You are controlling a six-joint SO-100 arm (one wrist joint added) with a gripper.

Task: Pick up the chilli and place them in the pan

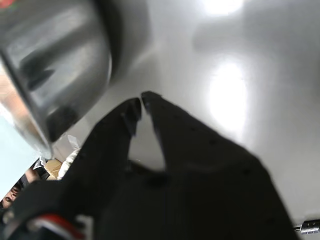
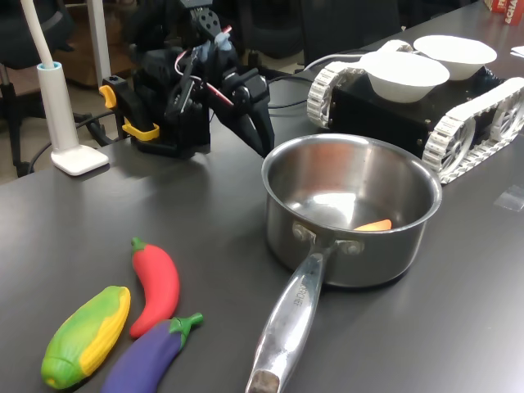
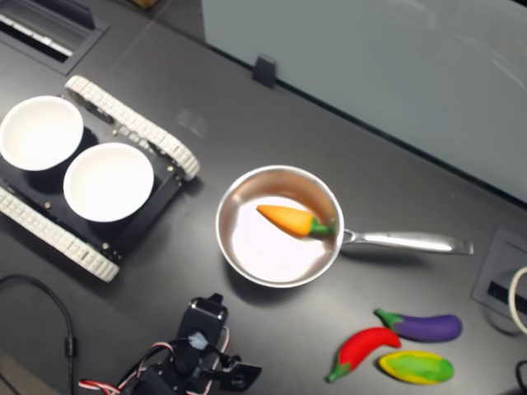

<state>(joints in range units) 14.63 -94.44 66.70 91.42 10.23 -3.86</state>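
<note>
The red chilli lies on the dark table near the first exterior view's lower left, between a corn toy and an eggplant toy. The steel pan stands mid-table with an orange carrot toy inside. My black gripper hovers just outside the pan's rim, on the side away from its handle. Its fingertips meet and hold nothing. It is far from the chilli.
A green-yellow corn toy and a purple eggplant toy lie beside the chilli. A tracked vehicle carries two white bowls. A white lamp base stands beside the arm's base.
</note>
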